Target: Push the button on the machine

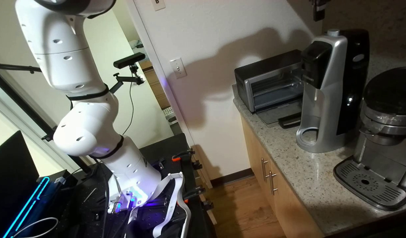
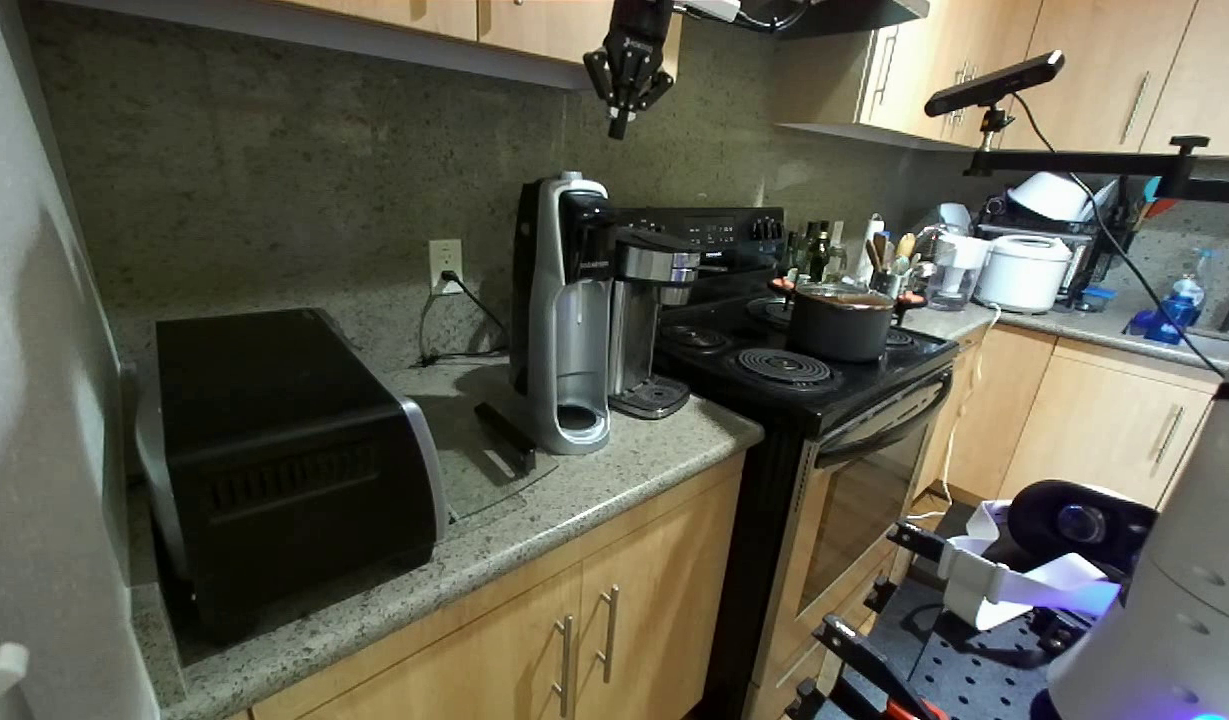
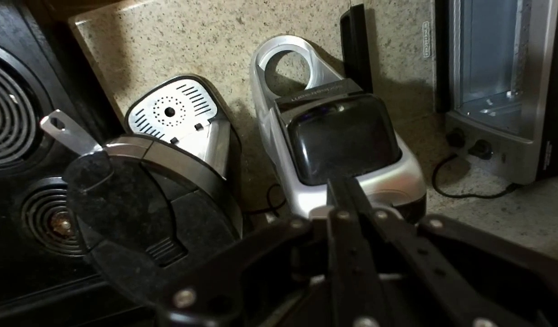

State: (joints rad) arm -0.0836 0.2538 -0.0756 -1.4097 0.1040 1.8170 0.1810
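black jointed gripper (image 2: 621, 115) hangs above the tall, narrow silver-and-black machine (image 2: 552, 310), fingers pinched together; the machine's upright on the speckled stone-look tabletop (image 2: 664, 440), sat between a boxy black toaster oven (image 2: 284, 440) and a round, dark-topped silver appliance (image 2: 630, 330)

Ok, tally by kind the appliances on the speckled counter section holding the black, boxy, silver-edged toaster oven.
Toaster oven: 1
Tall, narrow, silver-and-black soda machine: 1
Round black-topped, silver-bodied drip-tray appliance: 1
Total: 3
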